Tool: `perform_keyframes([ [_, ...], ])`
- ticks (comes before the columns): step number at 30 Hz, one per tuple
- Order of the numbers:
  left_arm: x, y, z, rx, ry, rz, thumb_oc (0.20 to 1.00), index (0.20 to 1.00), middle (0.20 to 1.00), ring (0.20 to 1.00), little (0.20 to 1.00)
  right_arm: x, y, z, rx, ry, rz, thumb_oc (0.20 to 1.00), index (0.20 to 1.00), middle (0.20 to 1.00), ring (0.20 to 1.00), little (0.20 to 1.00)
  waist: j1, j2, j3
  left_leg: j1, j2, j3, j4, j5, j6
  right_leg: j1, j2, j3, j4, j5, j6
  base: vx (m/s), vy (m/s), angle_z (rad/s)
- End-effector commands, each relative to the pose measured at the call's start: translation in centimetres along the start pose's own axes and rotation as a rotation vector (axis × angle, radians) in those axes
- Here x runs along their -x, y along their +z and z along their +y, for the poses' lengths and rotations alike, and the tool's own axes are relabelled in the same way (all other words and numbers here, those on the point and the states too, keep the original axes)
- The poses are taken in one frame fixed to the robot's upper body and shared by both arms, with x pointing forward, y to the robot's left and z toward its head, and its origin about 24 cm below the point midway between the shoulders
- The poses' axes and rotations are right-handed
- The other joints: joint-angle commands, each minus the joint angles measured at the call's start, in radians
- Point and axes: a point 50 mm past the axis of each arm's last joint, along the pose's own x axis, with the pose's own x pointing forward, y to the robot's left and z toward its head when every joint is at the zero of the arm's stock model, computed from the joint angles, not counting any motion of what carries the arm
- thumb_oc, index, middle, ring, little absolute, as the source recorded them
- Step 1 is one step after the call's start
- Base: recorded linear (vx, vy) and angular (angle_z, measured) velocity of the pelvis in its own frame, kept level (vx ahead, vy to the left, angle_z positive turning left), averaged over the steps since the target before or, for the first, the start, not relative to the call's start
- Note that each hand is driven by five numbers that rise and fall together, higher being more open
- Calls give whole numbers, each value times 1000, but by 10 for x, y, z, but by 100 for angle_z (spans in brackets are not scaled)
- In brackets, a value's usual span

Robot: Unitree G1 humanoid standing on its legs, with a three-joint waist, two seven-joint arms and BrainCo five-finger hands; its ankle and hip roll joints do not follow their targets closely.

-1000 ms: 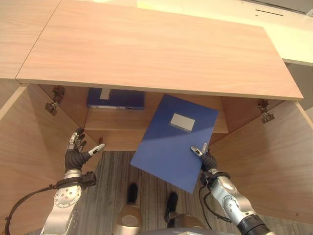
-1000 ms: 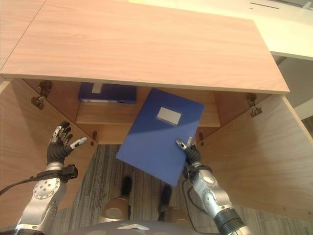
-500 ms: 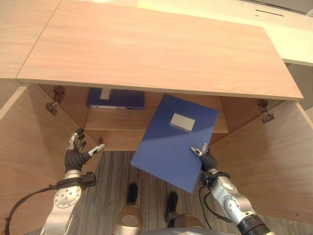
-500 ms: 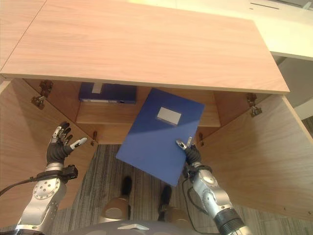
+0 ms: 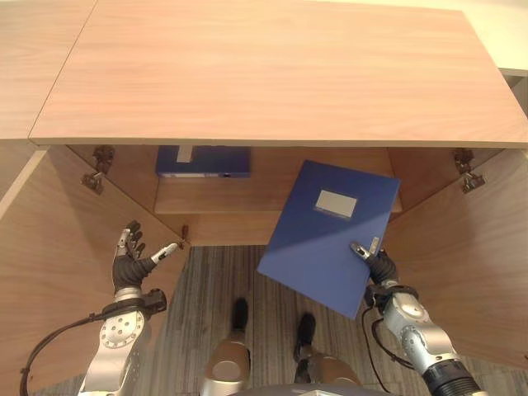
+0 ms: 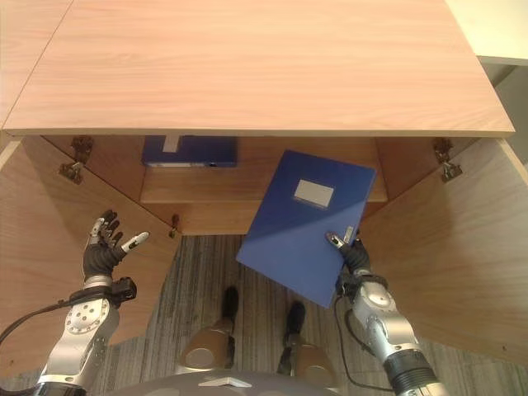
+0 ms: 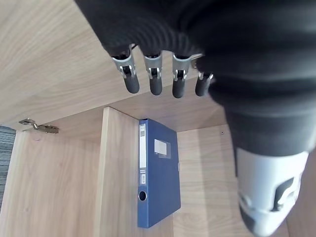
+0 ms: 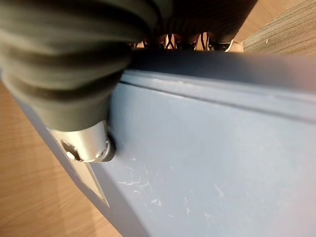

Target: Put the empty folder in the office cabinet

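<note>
You have the cabinet (image 6: 247, 66) open in front of you, both doors swung wide. On the shelf (image 6: 247, 191), a blue box file (image 6: 189, 151) takes the left end; the shelf to its right is bare. The folder (image 6: 301, 227) in your right hand (image 6: 353, 254) hangs before that gap, partly blocking it.

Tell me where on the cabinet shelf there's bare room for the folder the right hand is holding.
Free: the shelf right of the stored folder, toward the right hinge. Crowded: its back left corner. The right hand holds the blue folder before that bare stretch.

Folder (image 5: 330, 235) now nearer cabinet's (image 5: 272, 74) right side
</note>
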Motion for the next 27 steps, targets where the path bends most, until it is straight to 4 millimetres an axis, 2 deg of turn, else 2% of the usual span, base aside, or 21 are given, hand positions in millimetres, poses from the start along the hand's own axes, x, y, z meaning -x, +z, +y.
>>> perform_keyframes([
  [1,-9,20,4,-50,16,-116,1000,1000,1000,1000,1000,-11,49,20,4,81,-227,200,200,200,200,200,7,-31,-2,-76,-18,-44,-3,-42,-43,4,0,-91,4,-131,20,0,0,0],
  [9,-13,24,-1,-34,27,-143,1000,1000,1000,1000,1000,-17,52,29,-11,91,-242,200,200,200,200,200,6,-36,4,-82,-16,-39,-10,-43,-44,-13,2,-77,4,-131,23,2,4,-1],
  [21,-11,18,1,-50,38,-113,1000,1000,1000,1000,1000,-26,59,35,-49,94,-265,200,200,200,200,200,22,-36,28,-84,-36,-43,-9,-63,-26,-29,-14,-51,4,-115,38,-25,49,-3],
  [25,-11,9,0,-45,30,-76,1000,1000,1000,1000,1000,-30,65,35,-53,85,-277,200,200,200,200,200,45,-51,45,-97,-62,-55,56,-104,-4,-12,-41,-45,13,-107,52,-47,84,-6],
  [27,-9,6,0,-42,24,-58,1000,1000,1000,1000,1000,-31,66,35,-45,81,-274,200,200,200,200,200,53,-42,54,-108,-76,-50,127,-154,20,-26,-90,-51,110,-128,65,-56,161,2],
])
